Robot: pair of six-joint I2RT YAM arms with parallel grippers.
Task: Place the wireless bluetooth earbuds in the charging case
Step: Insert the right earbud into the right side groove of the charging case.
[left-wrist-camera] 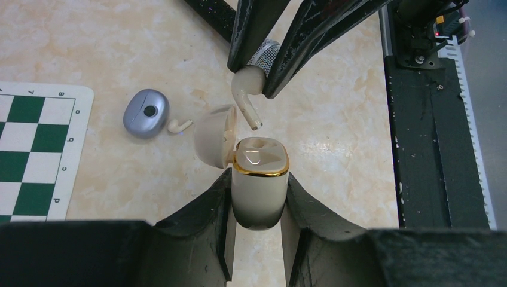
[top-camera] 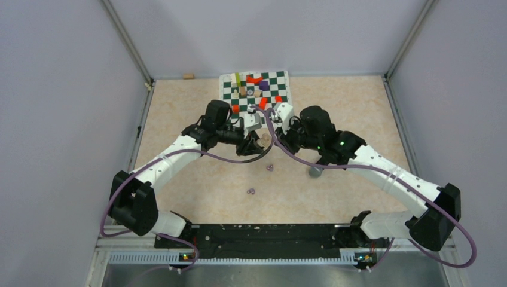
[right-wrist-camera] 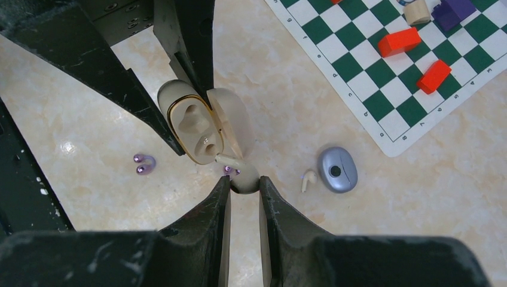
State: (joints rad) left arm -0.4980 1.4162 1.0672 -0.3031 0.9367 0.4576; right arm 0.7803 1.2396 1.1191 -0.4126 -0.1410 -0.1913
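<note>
My left gripper is shut on the cream charging case, held upright with its gold-rimmed top showing and its lid swung open to the left. My right gripper is shut on a cream stemmed earbud. The earbud hangs stem-down just above the case's opening, outside the sockets. Both sockets in the case look empty. A second cream earbud lies on the table beside a blue-grey closed case. Small purple rounded pieces lie on the table.
A green-and-white chessboard mat lies at the back with red blocks, a purple block and other small pieces. More purple pieces sit on the table near the arms. The blue-grey case rests under the right arm.
</note>
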